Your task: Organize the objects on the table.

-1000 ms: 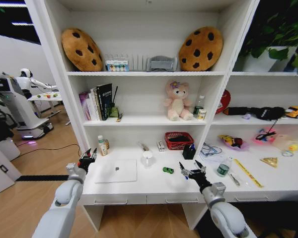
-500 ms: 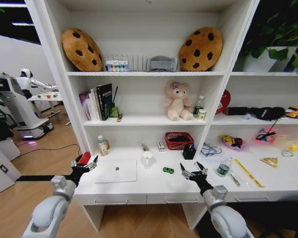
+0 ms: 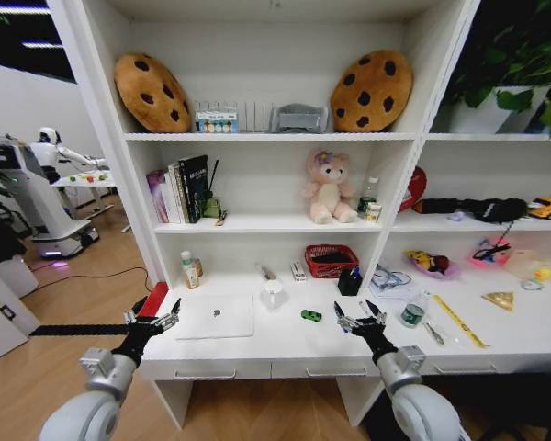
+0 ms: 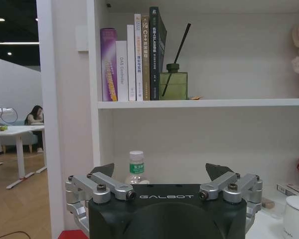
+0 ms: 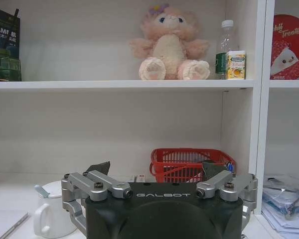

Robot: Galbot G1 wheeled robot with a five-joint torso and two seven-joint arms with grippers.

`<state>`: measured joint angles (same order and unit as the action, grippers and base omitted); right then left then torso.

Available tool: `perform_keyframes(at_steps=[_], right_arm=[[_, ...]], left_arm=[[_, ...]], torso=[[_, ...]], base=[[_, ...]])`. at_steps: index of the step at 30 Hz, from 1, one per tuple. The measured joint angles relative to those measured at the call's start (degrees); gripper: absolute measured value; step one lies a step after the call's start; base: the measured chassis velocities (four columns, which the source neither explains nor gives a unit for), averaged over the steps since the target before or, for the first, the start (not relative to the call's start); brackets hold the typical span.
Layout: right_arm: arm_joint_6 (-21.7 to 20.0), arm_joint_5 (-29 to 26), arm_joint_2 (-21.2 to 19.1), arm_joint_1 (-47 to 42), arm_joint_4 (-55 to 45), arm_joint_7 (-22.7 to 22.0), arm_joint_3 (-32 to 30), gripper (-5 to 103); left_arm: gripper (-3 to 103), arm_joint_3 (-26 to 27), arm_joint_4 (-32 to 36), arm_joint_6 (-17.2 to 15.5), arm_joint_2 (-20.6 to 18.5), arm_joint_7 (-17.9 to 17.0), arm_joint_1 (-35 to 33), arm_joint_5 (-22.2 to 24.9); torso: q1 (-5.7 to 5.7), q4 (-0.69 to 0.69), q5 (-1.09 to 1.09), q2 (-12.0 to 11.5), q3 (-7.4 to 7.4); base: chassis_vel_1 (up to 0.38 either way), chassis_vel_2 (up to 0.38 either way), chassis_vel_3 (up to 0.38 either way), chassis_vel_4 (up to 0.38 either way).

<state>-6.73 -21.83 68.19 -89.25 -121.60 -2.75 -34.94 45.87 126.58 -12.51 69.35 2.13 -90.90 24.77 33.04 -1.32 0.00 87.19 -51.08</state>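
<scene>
In the head view, a silver laptop (image 3: 215, 317) is lying closed and flat on the white table (image 3: 257, 349), with a tiny green toy car (image 3: 310, 315) sitting just to its right and a white mug (image 3: 273, 293) standing behind them. A small bottle with a green label (image 3: 411, 310) is standing further right, next to a yellow ruler (image 3: 459, 321) lying at a slant. The left gripper (image 3: 152, 321) is hovering at the table's left edge, just beside the laptop's left side, its fingers spread wide and holding nothing. The right gripper (image 3: 360, 318) is hanging over the table between the toy car and the bottle, likewise spread and empty. Tall white shelving is rising behind, carrying books (image 3: 178, 190), a pink teddy bear (image 3: 329, 186) and two cookie cushions (image 3: 370, 89); a wooden floor is showing at the left.

In the left wrist view, the left gripper (image 4: 164, 172) is pointing at the shelving with its jaws wide apart, a white-capped bottle (image 4: 136, 167) standing beyond them.

In the right wrist view, the right gripper (image 5: 158, 169) is gaping open and empty before a red basket (image 5: 189, 164), the mug (image 5: 53, 209) to one side.
</scene>
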Motion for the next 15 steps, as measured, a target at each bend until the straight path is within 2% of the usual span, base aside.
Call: perform_keyframes(at_steps=[8,15], right_arm=[[0.0,1.0,0.8,-0.7,-1.3,-0.7,0.0,100],[0.3,4.6,3.0,-3.7,-4.9,-2.4,-0.8,100]], left_arm=[[100,-0.1,-0.1,-0.1,0.0,-0.1,0.2,-0.1],[100,-0.1,-0.2,-0.1,0.0,-0.1,0.3,-0.1]], torso=[[0.00,0.00,0.00,0.0,0.00],[0.00,0.00,-0.01,0.0,0.00]], base=[[0.000,0.000,0.000,0.000],[0.000,0.000,0.000,0.000]])
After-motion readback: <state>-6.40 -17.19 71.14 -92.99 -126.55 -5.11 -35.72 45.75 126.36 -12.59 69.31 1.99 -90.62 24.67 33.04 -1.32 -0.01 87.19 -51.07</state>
